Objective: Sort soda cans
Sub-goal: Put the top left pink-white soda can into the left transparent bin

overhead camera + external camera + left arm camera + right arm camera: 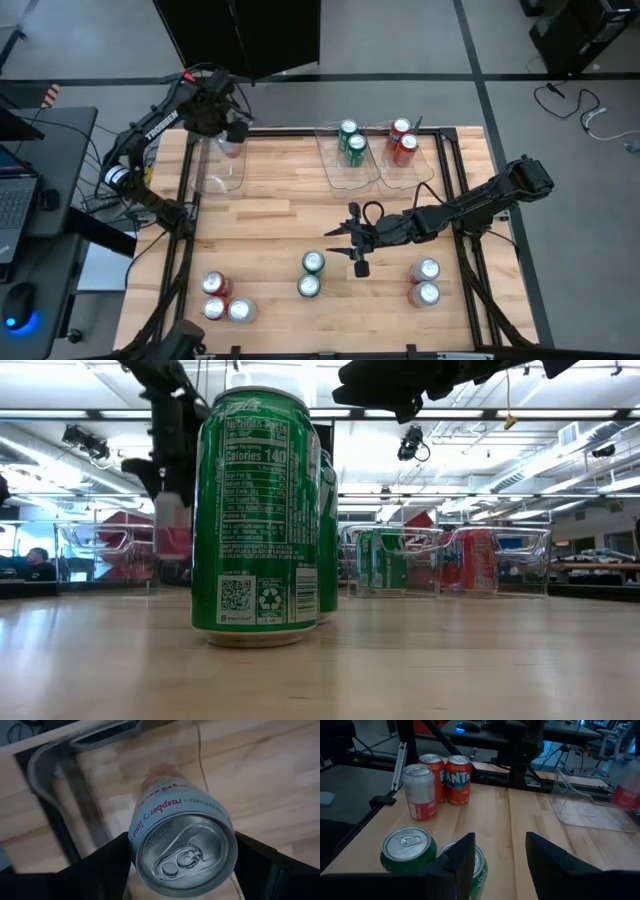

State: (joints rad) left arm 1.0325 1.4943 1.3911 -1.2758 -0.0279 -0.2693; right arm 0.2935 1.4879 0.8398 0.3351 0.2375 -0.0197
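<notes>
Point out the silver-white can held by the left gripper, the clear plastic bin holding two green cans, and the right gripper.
Silver-white raspberry lime can (186, 851): left wrist view, silver top.
Clear plastic bin with two green cans (331, 163): high view, left wall.
Right gripper (346, 247): high view, between fingertips.

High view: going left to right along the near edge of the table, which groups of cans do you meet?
Three cans with red and silver-white bodies → two green soda cans → two cans at the right, one showing red. All stand upright, silver tops up, on the wooden table.
</notes>
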